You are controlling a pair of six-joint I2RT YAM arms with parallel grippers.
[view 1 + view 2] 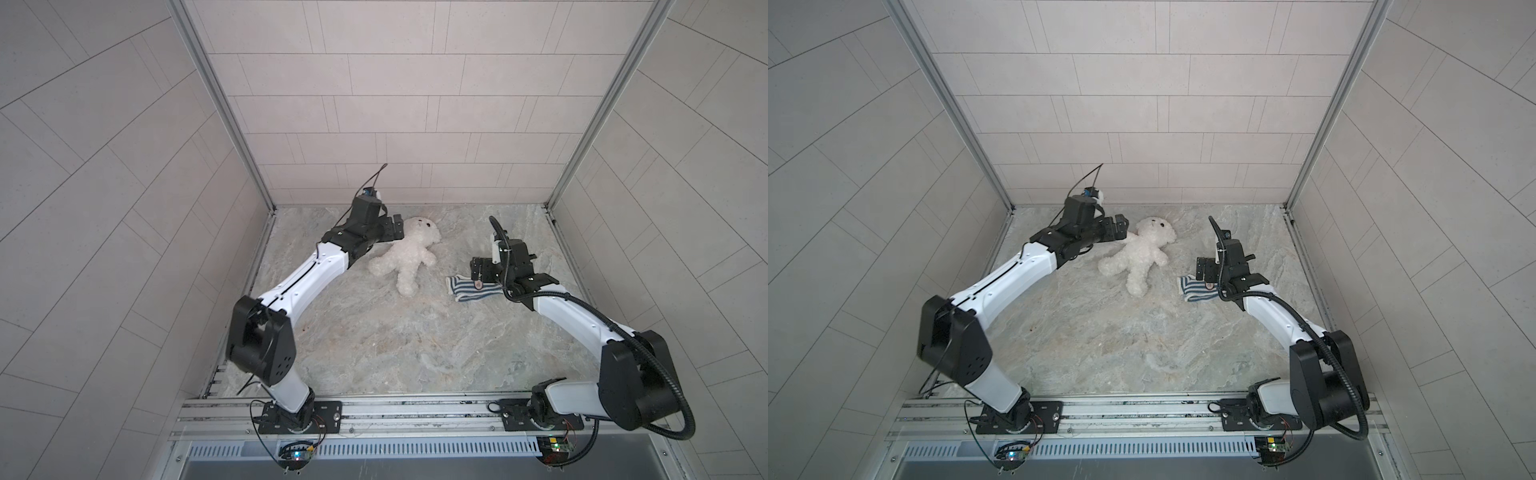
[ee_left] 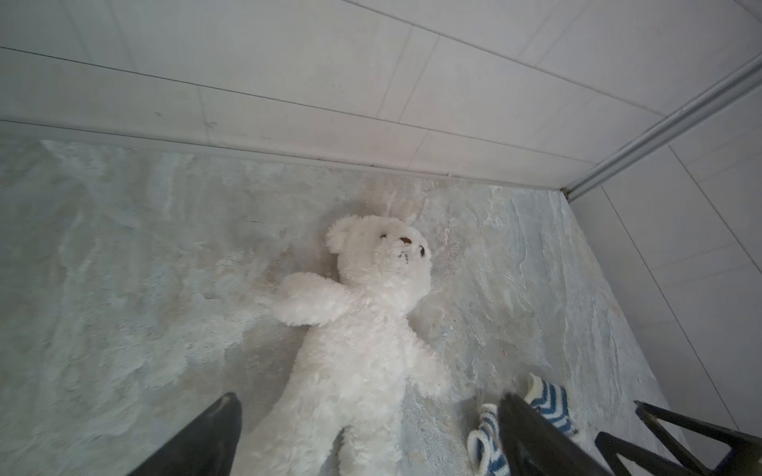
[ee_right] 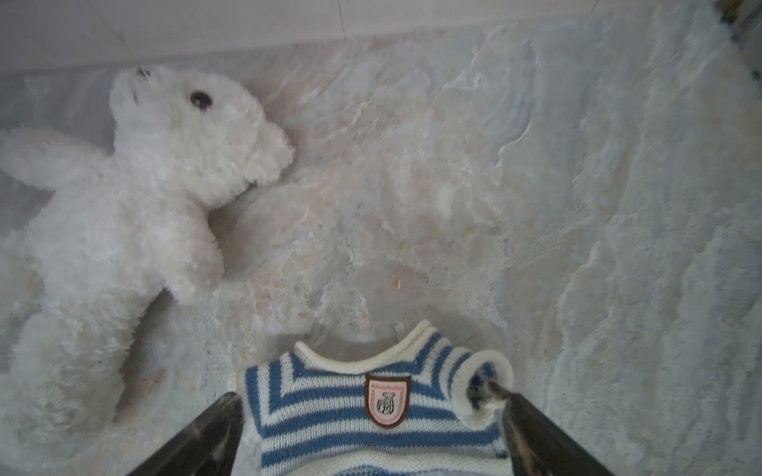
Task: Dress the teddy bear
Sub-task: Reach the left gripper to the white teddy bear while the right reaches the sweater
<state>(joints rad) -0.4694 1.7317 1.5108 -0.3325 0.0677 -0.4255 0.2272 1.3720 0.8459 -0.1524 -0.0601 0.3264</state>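
Nothing done yet: teddy bear [image 1: 409, 259] lies bare, face up, near the back wall [image 1: 374, 174], shirt [image 1: 467, 288] beside it. Left gripper [image 1: 398, 228] released by its head. Right gripper [image 1: 478, 272] spread over the shirt, possibly touching a sleeve.

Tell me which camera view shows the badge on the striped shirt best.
The right wrist view: the badge sits close and sharp on the striped shirt, facing the camera. In both top views it is only a tiny spot. The left wrist view shows some stripes, but no badge.
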